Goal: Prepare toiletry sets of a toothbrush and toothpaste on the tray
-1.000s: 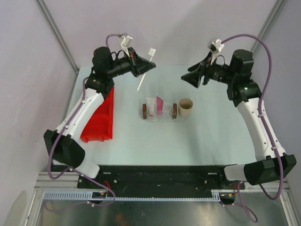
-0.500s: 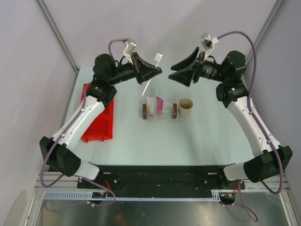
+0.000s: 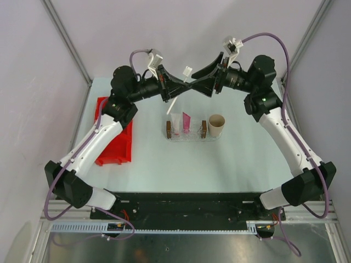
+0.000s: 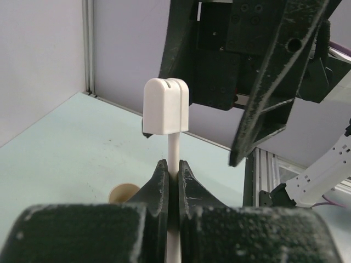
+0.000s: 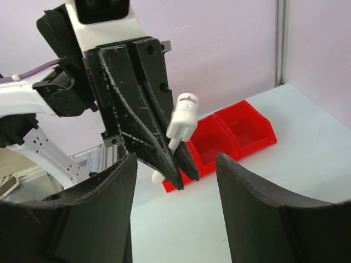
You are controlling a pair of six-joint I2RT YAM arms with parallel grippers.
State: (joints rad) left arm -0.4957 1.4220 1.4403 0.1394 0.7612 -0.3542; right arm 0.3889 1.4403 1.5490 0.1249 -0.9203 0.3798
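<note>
Progress: partly done, in our judgement. Both toothpaste tubes are already in the tray, the white tube at its 9 o'clock side and the magenta tube just beside it, between the two brown end blocks. The toothbrush is not in the tray yet. It is up in the air at 12 o'clock of the tray, capped head up.

The left gripper is clenched on the toothbrush stem just below the head. The right gripper has its jaws spread with nothing in them, facing the left gripper and close to the brush head. We read this as a handover setup. Left to do: get the brush down beside the tubes.

Other containers:
- The paper cup is at 3 o'clock of the tray, just beside it, and we see nothing in it.
- The red bin is at 9 o'clock, well apart. Its compartments in the right wrist view show nothing inside.
</note>
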